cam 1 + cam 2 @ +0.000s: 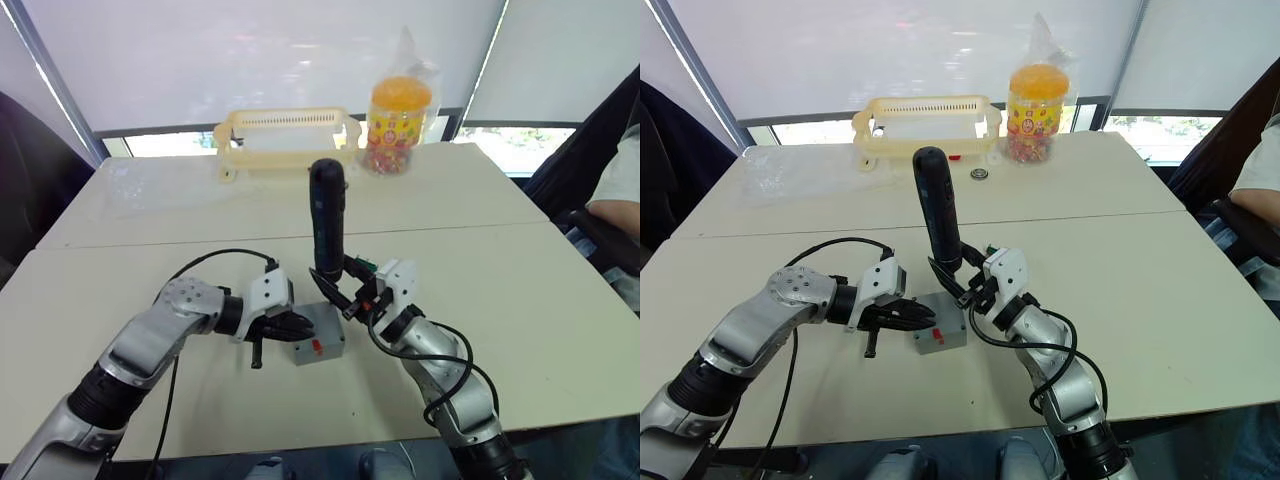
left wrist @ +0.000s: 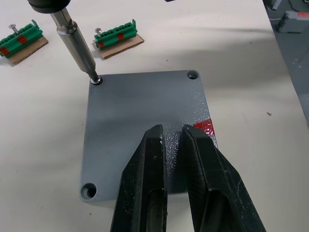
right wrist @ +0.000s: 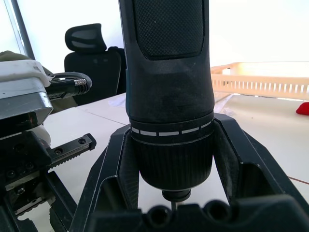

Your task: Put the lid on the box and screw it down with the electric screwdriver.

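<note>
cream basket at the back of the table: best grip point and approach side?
Take the cream basket by a side handle loop, coming from above on the robot's left. The thin rim suits a two-finger pinch, and the jar crowds the other end.

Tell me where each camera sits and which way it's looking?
Left and right eye views: on the head, looking forward and down at the table; both arms show.
Left wrist view: on the left arm, looking along its fingers at the lid.
Right wrist view: on the right arm, looking level along its fingers at the upright electric screwdriver between them.
Shared: both wrist views show the electric screwdriver; its bit stands in a lid corner.
</note>
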Controlling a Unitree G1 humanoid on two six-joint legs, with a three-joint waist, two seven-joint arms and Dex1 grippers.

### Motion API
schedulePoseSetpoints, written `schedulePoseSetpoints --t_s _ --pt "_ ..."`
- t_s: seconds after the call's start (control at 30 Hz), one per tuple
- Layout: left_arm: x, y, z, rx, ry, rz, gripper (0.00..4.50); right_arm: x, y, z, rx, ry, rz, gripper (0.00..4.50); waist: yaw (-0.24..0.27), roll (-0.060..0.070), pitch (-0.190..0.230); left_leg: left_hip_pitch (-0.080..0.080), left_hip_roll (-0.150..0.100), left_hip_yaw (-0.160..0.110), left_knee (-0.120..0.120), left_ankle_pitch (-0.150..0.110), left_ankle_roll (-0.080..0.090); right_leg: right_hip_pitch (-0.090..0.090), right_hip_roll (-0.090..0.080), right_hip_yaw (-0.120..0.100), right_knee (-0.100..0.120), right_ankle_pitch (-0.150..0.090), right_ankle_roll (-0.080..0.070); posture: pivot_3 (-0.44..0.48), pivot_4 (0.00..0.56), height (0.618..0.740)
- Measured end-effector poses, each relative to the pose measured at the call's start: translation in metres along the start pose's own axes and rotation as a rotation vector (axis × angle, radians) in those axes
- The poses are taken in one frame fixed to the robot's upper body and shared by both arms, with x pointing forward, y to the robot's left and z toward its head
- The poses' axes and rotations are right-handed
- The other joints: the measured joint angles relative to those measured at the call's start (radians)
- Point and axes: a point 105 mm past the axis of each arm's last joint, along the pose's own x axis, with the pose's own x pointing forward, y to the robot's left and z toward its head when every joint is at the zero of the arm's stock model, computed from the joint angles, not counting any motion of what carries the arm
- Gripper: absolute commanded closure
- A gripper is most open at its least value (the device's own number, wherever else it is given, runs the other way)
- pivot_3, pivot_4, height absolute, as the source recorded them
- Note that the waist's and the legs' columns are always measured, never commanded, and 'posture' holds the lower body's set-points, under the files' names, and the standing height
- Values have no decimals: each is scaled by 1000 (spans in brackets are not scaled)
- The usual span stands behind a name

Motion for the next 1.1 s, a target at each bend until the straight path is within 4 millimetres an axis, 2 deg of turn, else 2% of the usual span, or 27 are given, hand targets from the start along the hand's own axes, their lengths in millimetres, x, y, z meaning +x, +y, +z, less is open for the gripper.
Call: schedulePoseSetpoints --t_s 0.77,0.97,1.1 --pt "0 -1 -2 -5 8 6 3913 1 1 -5 6 16 -12 2795 0 0 -5 5 0 -1 -1 -1 2 6 0 0 -2 -2 0 0 150 740" --pt "1 -1 -3 -10 12 7 3913 1 1 -8 2 22 -18 2795 0 0 -5 17 0 0 -9 -1 2 14 -1 0 -6 -8 1 0 150 740" --pt "1 -1 -3 -9 11 7 3913 1 1 -8 0 20 -21 2795 0 0 -5 17 0 -1 -12 -1 2 14 -1 0 -6 -8 0 0 150 740"
